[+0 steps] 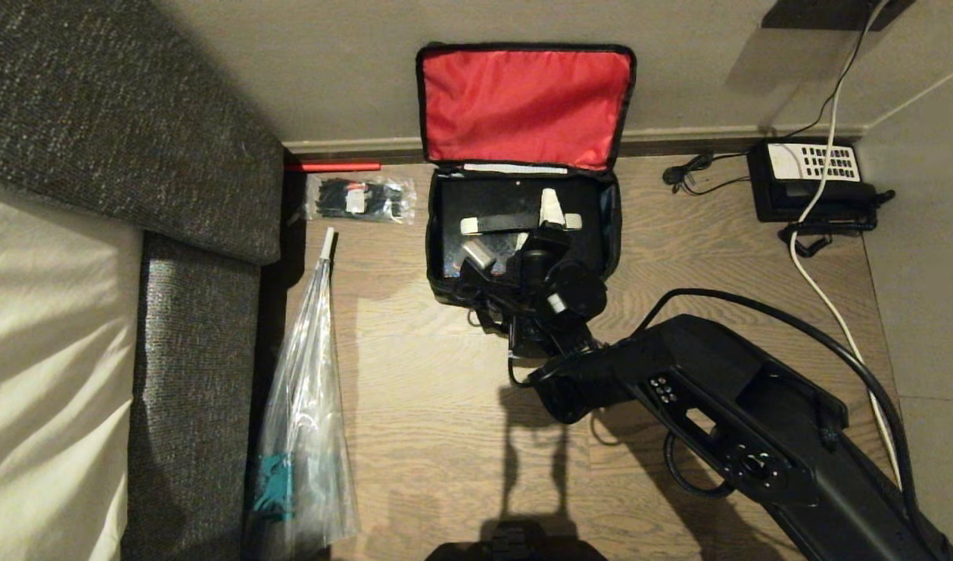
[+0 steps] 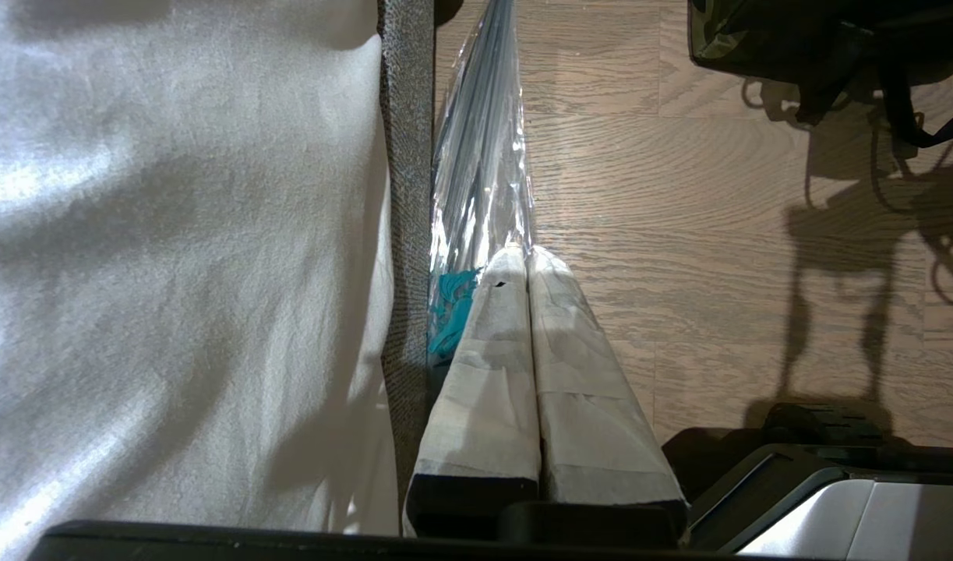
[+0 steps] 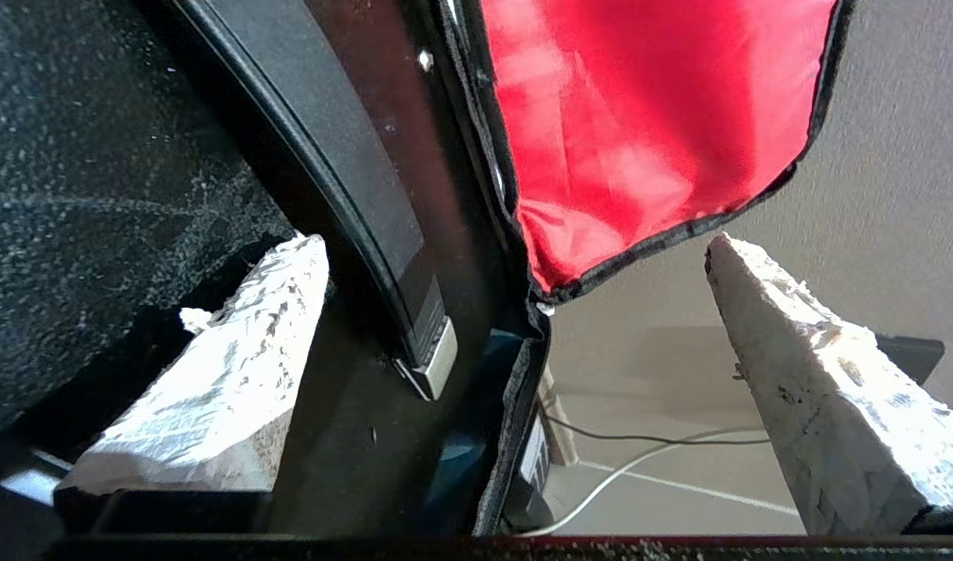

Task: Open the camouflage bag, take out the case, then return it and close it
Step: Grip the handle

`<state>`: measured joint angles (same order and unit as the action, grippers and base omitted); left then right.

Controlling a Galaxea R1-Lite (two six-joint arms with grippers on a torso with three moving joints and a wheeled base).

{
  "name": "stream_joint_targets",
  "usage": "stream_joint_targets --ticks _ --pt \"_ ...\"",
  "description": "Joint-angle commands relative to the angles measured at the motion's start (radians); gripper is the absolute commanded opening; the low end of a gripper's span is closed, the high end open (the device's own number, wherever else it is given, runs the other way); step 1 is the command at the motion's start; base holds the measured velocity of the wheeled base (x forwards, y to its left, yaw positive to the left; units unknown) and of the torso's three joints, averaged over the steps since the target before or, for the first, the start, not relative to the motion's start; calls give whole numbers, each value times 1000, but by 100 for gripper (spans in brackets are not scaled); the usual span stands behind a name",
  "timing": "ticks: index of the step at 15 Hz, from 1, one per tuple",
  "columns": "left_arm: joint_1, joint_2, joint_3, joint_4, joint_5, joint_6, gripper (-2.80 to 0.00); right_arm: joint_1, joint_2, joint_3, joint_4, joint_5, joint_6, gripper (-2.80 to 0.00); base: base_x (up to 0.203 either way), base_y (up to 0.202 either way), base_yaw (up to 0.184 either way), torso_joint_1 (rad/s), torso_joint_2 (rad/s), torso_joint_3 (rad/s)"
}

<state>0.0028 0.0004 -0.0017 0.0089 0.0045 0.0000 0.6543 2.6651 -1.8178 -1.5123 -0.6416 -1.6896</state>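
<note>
The camouflage bag (image 1: 612, 226) lies open on the wooden floor, and its red-lined lid (image 1: 523, 105) stands up against the wall. The black case (image 1: 476, 199) lies inside it, a black handle with pale ends across its top. My right gripper (image 1: 513, 230) hangs over the case, open, holding nothing. In the right wrist view the right gripper (image 3: 515, 241) has one white finger (image 3: 234, 374) low over the case (image 3: 344, 436) and the other finger (image 3: 819, 389) in the air past the lid's (image 3: 647, 117) edge. My left gripper (image 2: 515, 253) is parked beside the bed, shut and empty.
A black telephone (image 1: 811, 179) with a white cable (image 1: 819, 296) sits at the right by the wall. A clear packet of black ties (image 1: 359, 199) lies left of the bag. An umbrella in a clear sleeve (image 1: 305, 405) rests along the grey sofa (image 1: 195, 327).
</note>
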Motion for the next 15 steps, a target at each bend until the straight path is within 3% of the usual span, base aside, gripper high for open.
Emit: stream_joint_targets --ticks 1,3,9,12,15 --pt "0 0 0 0 0 0 -280 -1 10 -13 -16 -9 -14 0 0 0 0 0 0 0" --pt "0 0 0 -1 0 0 -280 0 -14 5 -14 -10 -15 0 0 0 0 0 0 0" --pt "0 0 0 -1 0 0 -280 49 -84 208 -18 -124 -18 0 0 0 0 0 0 0" --pt "0 0 0 0 0 0 -280 72 -119 226 -18 -177 -20 0 0 0 0 0 0 0" --pt "0 0 0 0 0 0 -280 74 -145 225 -18 -179 -21 0 0 0 0 0 0 0"
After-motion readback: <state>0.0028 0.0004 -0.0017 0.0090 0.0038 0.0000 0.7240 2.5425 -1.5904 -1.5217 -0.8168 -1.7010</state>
